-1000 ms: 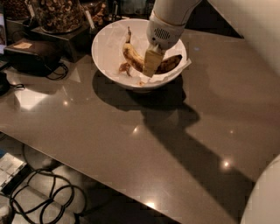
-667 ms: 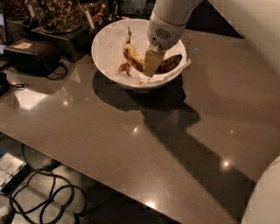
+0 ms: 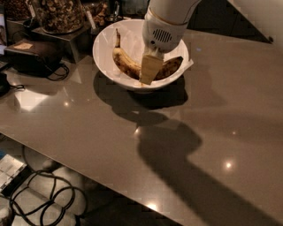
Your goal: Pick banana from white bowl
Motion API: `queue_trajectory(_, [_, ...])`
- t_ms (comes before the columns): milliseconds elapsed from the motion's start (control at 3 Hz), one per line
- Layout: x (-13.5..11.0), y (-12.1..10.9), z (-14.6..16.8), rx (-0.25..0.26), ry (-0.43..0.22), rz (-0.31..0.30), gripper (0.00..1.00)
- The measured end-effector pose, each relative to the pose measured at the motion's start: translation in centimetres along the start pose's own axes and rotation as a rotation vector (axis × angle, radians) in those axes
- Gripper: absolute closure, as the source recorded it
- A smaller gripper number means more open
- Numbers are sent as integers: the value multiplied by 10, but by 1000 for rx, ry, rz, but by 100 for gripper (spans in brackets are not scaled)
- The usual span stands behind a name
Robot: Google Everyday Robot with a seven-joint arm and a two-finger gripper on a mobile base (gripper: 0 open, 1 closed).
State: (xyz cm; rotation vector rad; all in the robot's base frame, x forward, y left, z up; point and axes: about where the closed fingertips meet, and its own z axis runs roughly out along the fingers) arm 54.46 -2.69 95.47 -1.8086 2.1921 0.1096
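Observation:
The white bowl (image 3: 104,40) stands on the grey-brown table at the back centre. The banana (image 3: 125,63) hangs curved from my gripper, dull yellow with brown speckles. Its dark stem points up at the bowl's left wall and its dark tip (image 3: 174,64) is at the right. My gripper (image 3: 150,74) reaches down from the white wrist over the bowl, closed on the banana's middle, and hides that part. A corner of white paper lining (image 3: 187,65) sticks out over the bowl's right rim.
A clear jar of brown snacks (image 3: 57,13) stands on a dark box behind the bowl's left. A black case (image 3: 31,53) with a cable lies at the left. The table's front edge runs diagonally; cables (image 3: 44,198) lie on the floor below.

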Motion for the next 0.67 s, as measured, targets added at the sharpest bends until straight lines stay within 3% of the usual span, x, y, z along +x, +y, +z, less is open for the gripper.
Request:
queue_trajectory(333, [-5,18,-9,-15,1,-48,100])
queue_trajectory(667, [-5,18,-9,-15,1,-48,100])
